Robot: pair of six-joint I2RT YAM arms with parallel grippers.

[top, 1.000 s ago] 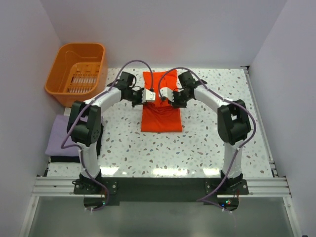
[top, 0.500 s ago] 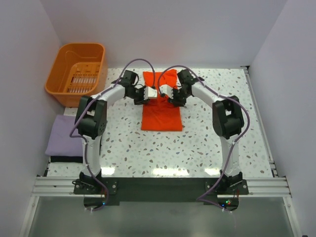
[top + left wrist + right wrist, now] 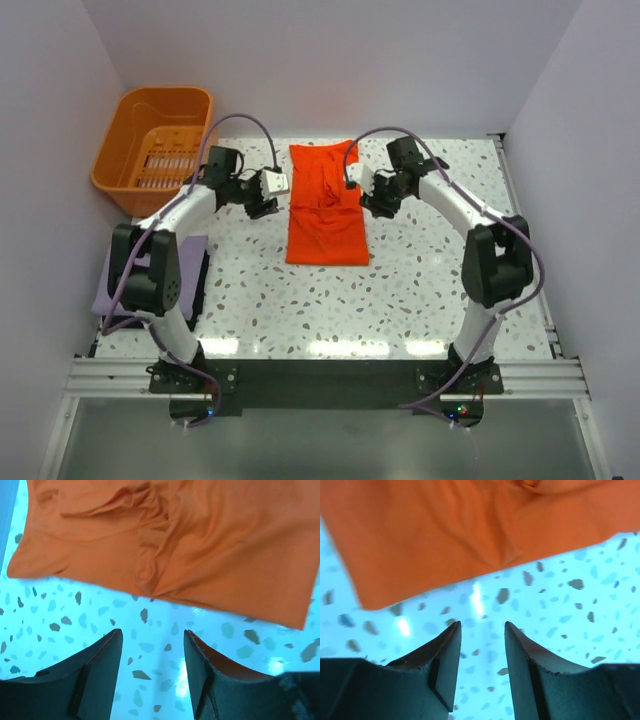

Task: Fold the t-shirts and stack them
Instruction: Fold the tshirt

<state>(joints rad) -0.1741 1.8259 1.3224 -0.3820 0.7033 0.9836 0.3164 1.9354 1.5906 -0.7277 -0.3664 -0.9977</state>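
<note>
Orange-red t-shirt lying folded lengthwise near the far edge, left gripper and right gripper hovering either side, jaws spread, empty.

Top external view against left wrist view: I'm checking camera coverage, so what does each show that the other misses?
Only the top external view shows the orange slotted basket, the lavender t-shirt partly hidden by the left arm, the right gripper and the whole orange-red t-shirt. Only the left wrist view shows the cloth's wrinkles up close, and the left gripper open, its fingers clear of the shirt edge over bare table. Both show that shirt, the left gripper and the speckled table.
</note>
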